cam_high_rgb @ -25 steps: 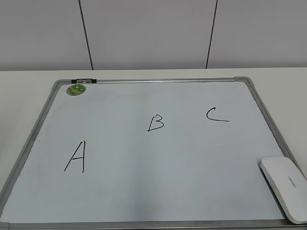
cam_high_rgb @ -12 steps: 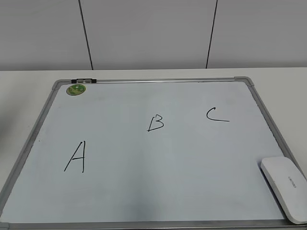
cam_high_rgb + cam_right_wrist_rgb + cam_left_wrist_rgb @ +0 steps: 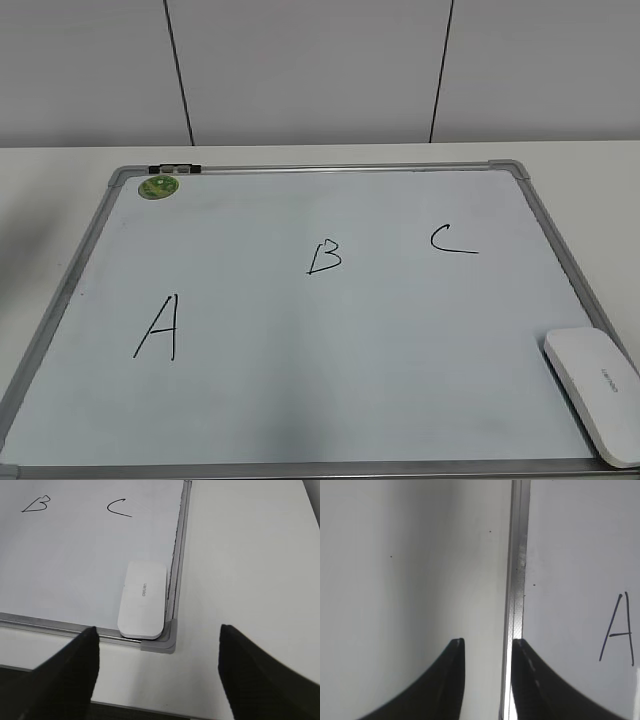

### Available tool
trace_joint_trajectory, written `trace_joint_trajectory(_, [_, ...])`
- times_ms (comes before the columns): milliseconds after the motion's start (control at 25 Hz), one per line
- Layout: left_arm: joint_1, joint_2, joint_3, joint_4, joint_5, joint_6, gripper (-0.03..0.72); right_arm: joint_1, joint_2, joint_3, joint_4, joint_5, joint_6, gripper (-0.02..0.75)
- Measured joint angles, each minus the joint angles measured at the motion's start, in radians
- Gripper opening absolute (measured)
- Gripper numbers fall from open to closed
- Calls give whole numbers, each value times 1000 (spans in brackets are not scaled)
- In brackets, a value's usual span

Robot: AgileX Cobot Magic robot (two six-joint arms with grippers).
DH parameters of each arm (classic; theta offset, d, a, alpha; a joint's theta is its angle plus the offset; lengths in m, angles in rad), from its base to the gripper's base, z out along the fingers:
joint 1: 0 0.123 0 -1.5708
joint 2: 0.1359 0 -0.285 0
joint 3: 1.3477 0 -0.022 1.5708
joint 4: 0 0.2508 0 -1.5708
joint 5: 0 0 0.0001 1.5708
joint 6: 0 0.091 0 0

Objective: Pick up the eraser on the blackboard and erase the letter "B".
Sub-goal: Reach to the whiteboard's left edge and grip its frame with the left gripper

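Blackboard (image 3: pixel 90 250): you are looking at it lying flat on the white table (image 3: pixel 40 190), silver frame all round.
Letter "B" (image 3: pixel 324 257): it is sitting near the board's middle, between the larger "A" (image 3: pixel 158 327) at lower left and the "C" (image 3: pixel 450 240) at upper right.
Eraser (image 3: pixel 595 392): it is resting in the board's lower right corner, white top up.
Green magnet (image 3: pixel 158 186): it is sticking in the upper left corner.
Fingers: you are seeing none here, so no place can be given from them.
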Motion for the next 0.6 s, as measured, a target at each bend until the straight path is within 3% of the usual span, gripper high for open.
trace_joint_trajectory(360, [-24,189,-130,4,29,55,246,0,0,0,-4,0,0,551])
trace_joint_trajectory(600, [-24,297,-171,1,41,55,246,0,0,0,-103,0,0,551])
